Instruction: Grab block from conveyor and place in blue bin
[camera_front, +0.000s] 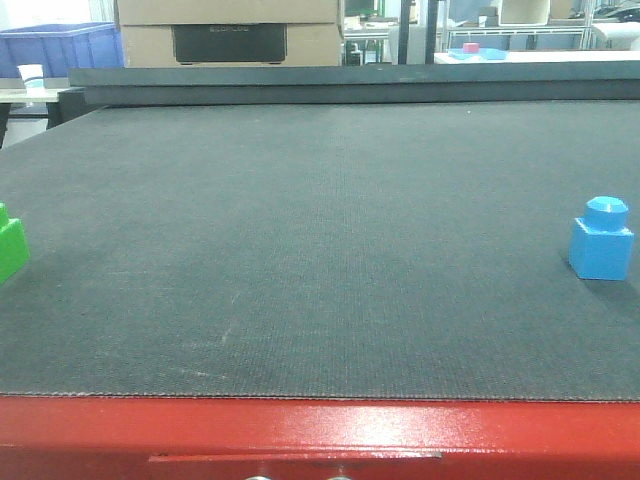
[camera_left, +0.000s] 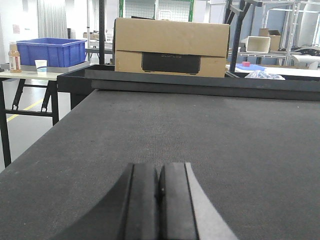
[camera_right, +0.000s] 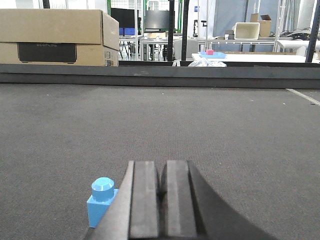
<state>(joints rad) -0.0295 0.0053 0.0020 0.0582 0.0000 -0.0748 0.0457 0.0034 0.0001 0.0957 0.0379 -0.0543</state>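
blue block (camera_front: 601, 240): 1 | green block (camera_front: 10, 245): 1 | conveyor (camera_front: 320, 250): 1 | blue bin (camera_left: 50, 52): 1

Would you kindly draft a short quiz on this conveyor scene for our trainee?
1. True or false: the right gripper holds the blue block.
2. In the front view, the left-edge block on the conveyor is: A red, B green, C yellow.
3. Fill in: the left gripper is ____.
Key: 1 false, the blue block sits on the conveyor beside it; 2 B; 3 shut.
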